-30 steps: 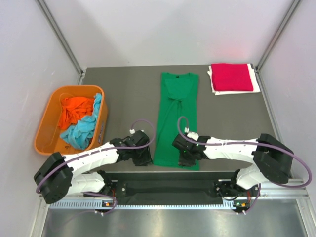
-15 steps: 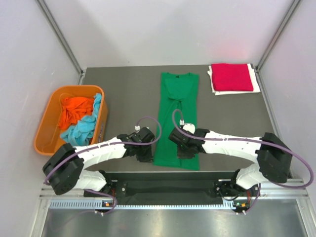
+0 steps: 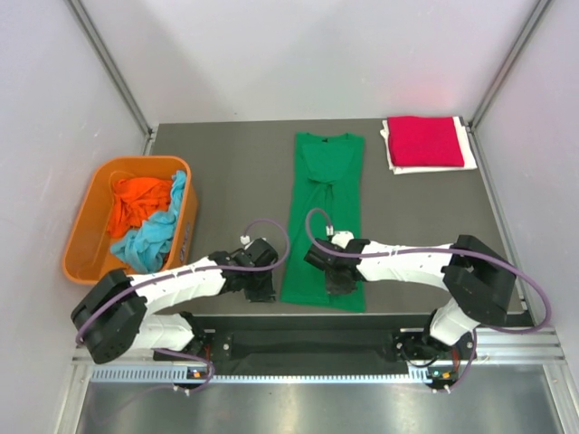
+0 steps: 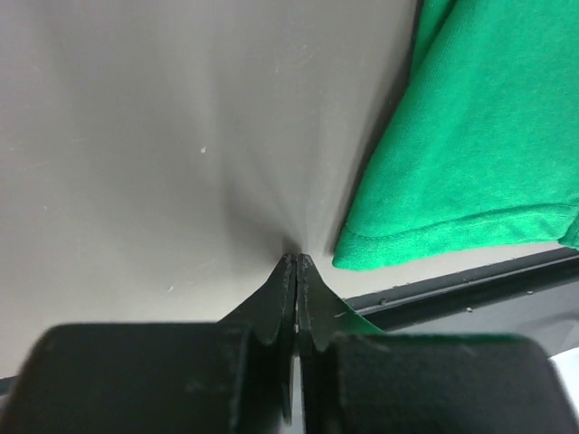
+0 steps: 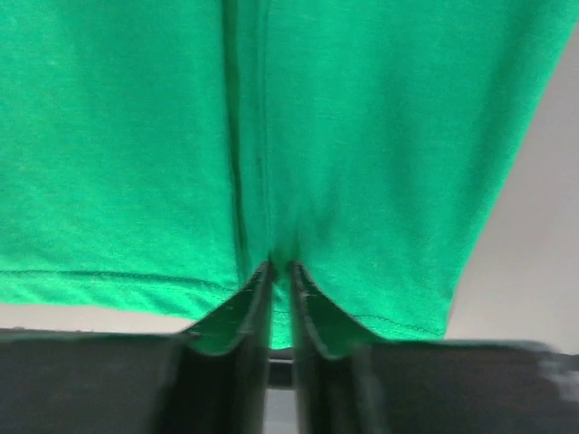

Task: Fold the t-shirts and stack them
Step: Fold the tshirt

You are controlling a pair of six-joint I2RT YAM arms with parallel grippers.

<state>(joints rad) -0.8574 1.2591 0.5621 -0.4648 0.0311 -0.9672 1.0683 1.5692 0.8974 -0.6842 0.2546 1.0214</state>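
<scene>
Right now the green t-shirt [image 3: 326,208] lies flat down the middle of the grey table [image 3: 226,172], folded into a long narrow strip, with its neck at the far end and its hem at the near edge by the arm bases. Both of my arms are bent low over that near end.

My right gripper [image 3: 342,285] sits on the hem. On its wrist camera the fingers [image 5: 258,298] are drawn almost together, and a raised ridge of green cloth [image 5: 118,136] runs straight into the narrow slit between them, so I read it as pinching the shirt at the hem.

My left gripper [image 3: 262,289] is clenched tight, and on its own camera the tips [image 4: 297,260] meet on bare table just beside the left hem corner of the shirt [image 4: 470,136]. I see no cloth between the tips. A sliver of green shows beside one finger, and I cannot tell whether that is caught fabric.

At the far right corner a crimson t-shirt [image 3: 425,140] lies folded square on a white piece [image 3: 466,161]. On the left stands the orange tub [image 3: 86,226], holding a crumpled orange t-shirt [image 3: 140,199] and a light blue t-shirt [image 3: 149,240].
</scene>
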